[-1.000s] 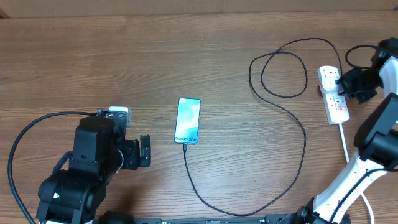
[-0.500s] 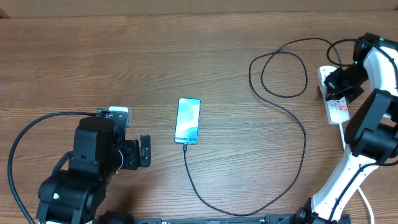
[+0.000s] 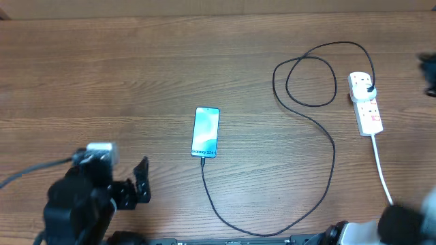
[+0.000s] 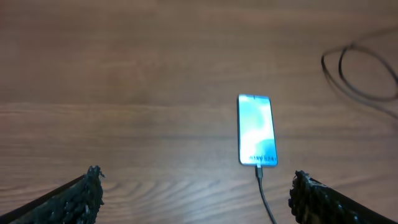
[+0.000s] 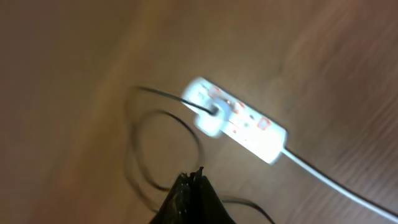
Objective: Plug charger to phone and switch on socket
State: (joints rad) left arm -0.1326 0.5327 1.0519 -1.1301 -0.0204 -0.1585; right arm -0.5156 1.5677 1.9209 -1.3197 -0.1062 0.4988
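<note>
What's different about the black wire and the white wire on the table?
The black charger cable is thin; the white cord is thicker. The black charger cable curls into loops and sweeps in a big bend to the phone; the white cord runs almost straight and leaves the bottom of the overhead view. Both lie on the wooden table and meet at the socket.

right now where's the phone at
In the overhead view the phone lies screen-up near the middle of the table, the charger plugged into its near end, with the left gripper apart from it to its left.
</note>
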